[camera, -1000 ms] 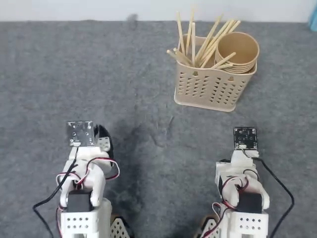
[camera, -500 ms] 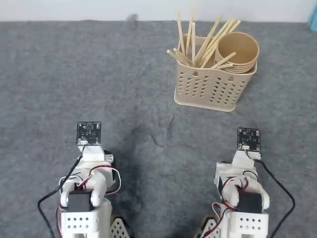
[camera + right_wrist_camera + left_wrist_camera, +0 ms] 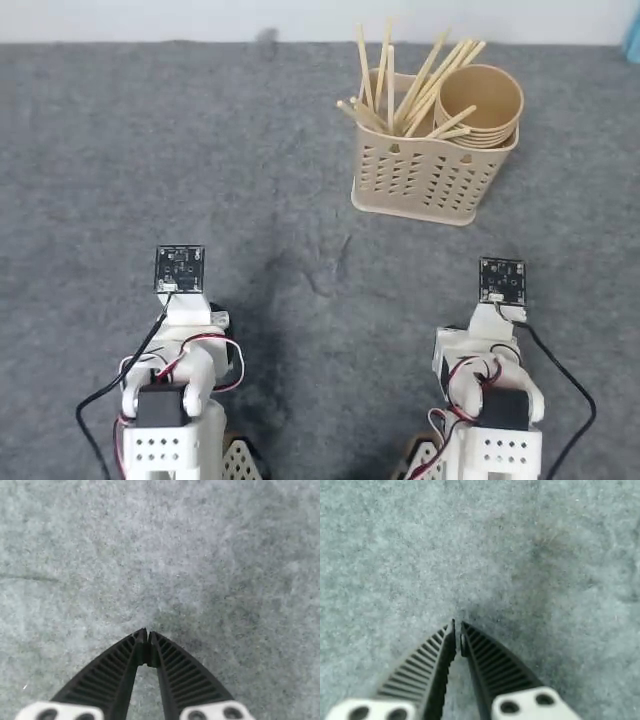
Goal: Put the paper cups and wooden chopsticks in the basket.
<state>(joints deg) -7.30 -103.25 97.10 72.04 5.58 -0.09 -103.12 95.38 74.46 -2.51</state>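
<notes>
Sitting folded at the near edge of the grey felt-like table cover [image 3: 200, 150], the 2 white arms are well apart from the task's things, 1 at the near left [image 3: 178, 350] and 1 at the near right [image 3: 490, 360]. The left gripper [image 3: 457, 630] has its black ribbed jaws closed tip to tip with nothing between them, pointing down at bare cover. The right gripper [image 3: 148, 636] is the same: jaws pressed together and empty.

The beige perforated plastic basket [image 3: 420, 180] stands upright at the far right. The pale wooden chopsticks [image 3: 400, 90] lean fanned out in its left compartment, and the stacked tan paper cups [image 3: 480, 100] sit nested in its right compartment. How many cups make up the stack is hard to tell from above, perhaps 4 or 5.

No cup or chopstick lies loose on the cover, so the task looks finished and the step in hand is likely the final rest posture. The next move probably calls for nothing beyond holding this pose. If any piece did lie beyond the view's edge, an arm would have to unfold, spread its jaws and travel to it.
</notes>
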